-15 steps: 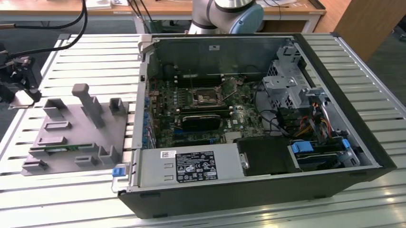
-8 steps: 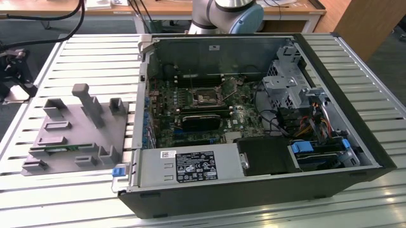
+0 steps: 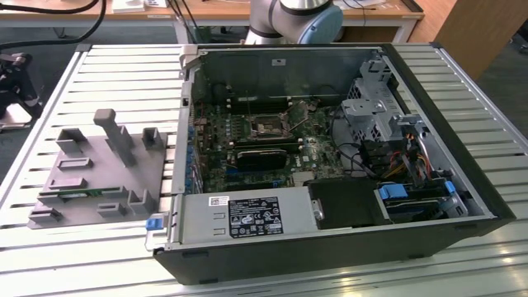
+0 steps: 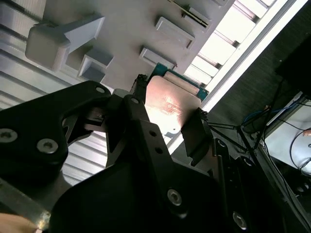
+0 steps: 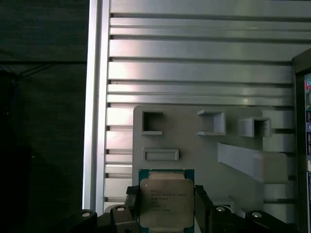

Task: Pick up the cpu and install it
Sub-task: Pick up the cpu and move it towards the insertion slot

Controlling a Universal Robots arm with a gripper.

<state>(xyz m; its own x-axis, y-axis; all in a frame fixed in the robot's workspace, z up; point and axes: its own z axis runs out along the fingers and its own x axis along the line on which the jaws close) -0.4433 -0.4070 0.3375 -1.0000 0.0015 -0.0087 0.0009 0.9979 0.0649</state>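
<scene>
In both wrist views the cpu (image 5: 166, 201) (image 4: 171, 103), a flat square chip with a silver-grey metal top and a green rim, sits between my black fingers (image 5: 201, 203). My gripper (image 5: 166, 206) (image 4: 167, 121) is shut on it, one finger on each of two opposite sides. The chip hangs over the edge of the grey moulded holder (image 5: 194, 145) (image 4: 121, 29); it does not touch the holder. In the exterior view, the open computer case (image 3: 486, 204) lies on its side, with the bare square socket (image 3: 268, 128) on its motherboard.
The grey holder (image 3: 99, 161) with upright posts and a green memory stick (image 3: 78, 193) lies at the exterior view's left on the slatted metal table (image 3: 115, 74). Inside the case are a power supply (image 3: 247, 216), a drive cage (image 3: 371, 114) and cables. The table's edge (image 5: 95, 97) runs beside the holder.
</scene>
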